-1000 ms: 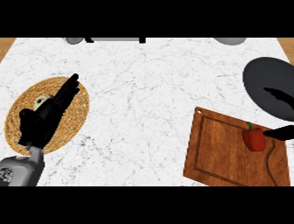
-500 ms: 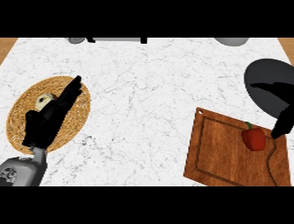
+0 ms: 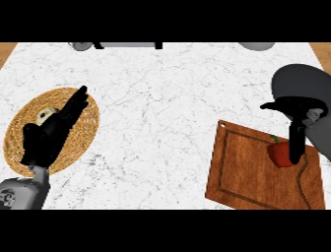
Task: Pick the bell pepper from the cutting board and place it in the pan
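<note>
Cutting board (image 3: 259,174), lower right: carries the red bell pepper (image 3: 280,154).
Pan (image 3: 310,88), upper right: the destination, nothing in it.
Right hand (image 3: 296,123): fingers pointing down beside the pepper, not curled round it, apparently positioned for grasping.
Left hand (image 3: 52,132), left: open, resting over a woven mat (image 3: 23,125).

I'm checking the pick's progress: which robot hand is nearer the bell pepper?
The right robot hand: its fingers reach down at the bell pepper on the cutting board. The left robot hand rests open, far across the counter.
</note>
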{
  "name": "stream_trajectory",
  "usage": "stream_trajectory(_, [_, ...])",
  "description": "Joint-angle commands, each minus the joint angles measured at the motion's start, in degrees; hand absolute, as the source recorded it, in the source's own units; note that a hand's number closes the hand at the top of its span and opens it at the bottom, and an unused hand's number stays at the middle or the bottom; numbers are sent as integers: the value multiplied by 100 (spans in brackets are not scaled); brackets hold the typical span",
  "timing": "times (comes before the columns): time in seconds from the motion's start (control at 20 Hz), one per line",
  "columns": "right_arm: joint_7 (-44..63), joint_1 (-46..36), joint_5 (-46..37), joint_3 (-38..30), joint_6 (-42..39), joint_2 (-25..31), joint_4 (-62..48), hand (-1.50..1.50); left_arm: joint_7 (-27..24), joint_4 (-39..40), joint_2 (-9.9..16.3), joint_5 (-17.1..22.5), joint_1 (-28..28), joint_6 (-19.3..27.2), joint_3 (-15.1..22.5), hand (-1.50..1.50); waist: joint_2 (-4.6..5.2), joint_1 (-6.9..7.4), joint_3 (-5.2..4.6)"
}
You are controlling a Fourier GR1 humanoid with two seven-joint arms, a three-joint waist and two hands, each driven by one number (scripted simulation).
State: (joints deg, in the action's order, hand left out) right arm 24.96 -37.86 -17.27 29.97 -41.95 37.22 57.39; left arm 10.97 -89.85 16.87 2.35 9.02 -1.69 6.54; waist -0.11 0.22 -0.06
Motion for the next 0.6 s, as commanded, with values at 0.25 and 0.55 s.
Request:
stream_trajectory(0.25, [1024, 578, -618, -232, -198, -487, 808, -150, 399, -592, -288, -286, -241, 49, 137, 0, 1, 0, 6])
stream_trajectory(0.55, [738, 899, -1259, -571, -341, -537, 893, -150, 66, -161, -371, -422, -170, -184, -77, 0, 8, -13, 5])
